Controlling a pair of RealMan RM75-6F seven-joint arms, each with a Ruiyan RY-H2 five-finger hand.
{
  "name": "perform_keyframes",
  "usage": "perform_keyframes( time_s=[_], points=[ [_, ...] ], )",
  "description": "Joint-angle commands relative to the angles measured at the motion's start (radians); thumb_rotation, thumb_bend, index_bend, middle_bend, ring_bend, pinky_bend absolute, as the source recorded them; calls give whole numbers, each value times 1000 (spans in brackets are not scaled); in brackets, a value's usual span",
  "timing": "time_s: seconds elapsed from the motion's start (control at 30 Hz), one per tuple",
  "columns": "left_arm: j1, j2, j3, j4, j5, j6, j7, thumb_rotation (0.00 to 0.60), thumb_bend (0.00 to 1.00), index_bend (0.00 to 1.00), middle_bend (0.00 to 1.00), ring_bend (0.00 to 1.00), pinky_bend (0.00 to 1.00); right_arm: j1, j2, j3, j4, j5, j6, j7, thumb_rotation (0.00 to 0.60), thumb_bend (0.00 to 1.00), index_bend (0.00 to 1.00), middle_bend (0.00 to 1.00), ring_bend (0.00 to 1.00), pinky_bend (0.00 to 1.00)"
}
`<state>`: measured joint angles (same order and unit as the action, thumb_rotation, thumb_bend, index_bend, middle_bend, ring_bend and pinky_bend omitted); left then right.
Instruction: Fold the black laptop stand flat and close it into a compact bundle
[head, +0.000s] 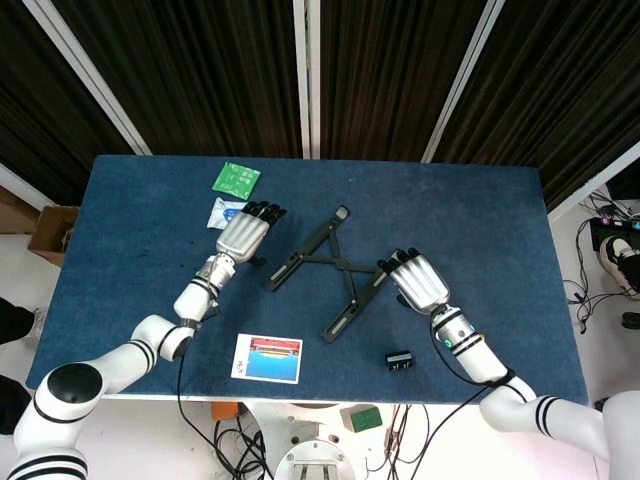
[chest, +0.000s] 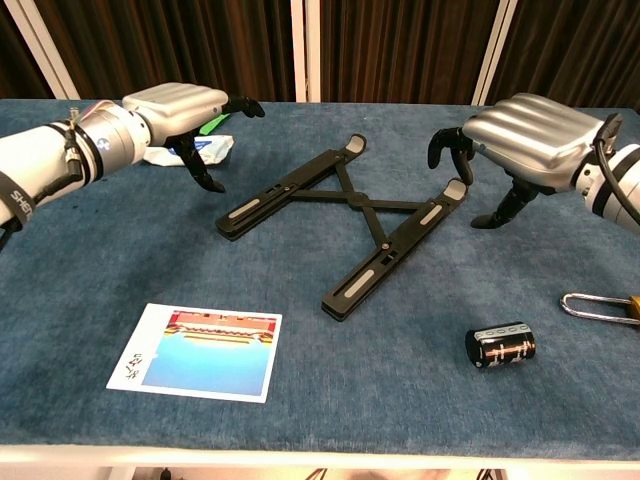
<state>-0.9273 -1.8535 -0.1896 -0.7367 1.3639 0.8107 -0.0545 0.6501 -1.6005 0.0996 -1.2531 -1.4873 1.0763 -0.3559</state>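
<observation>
The black laptop stand (head: 325, 270) (chest: 350, 215) lies spread in an X on the blue table, its two bars apart and joined by crossed struts. My left hand (head: 243, 232) (chest: 185, 108) hovers just left of the stand's left bar, fingers apart, holding nothing. My right hand (head: 416, 281) (chest: 520, 138) hangs over the far end of the right bar, fingers curled down above its hooked tip, apart from it as far as I can tell.
A white wipes packet (chest: 180, 148) and a green card (head: 236, 178) lie behind the left hand. A picture card (head: 267, 358) (chest: 198, 351) sits near the front edge. A small black cylinder (chest: 501, 344) and a metal padlock shackle (chest: 598, 306) lie at the front right.
</observation>
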Motion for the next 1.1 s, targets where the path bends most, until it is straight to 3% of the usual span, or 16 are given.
perform_keyframes(
  time_s=[0.03,0.7,1.1],
  points=[
    [-3,-9,2,9,-2,-7,-16,600,14,120,109,88,147,10,4,10,0,18,-19,-14,600,0,356,550,355,465],
    [-27,-91,29,114,24,-24,-108,600,13,120,109,88,144,29,-68,4,101,33,-38,7,600,0,359,559,372,481],
    [-33,-114,52,122,52,-21,-169,600,13,120,109,88,140,41,-171,-6,263,6,-17,62,600,0,380,576,390,499]
  ],
)
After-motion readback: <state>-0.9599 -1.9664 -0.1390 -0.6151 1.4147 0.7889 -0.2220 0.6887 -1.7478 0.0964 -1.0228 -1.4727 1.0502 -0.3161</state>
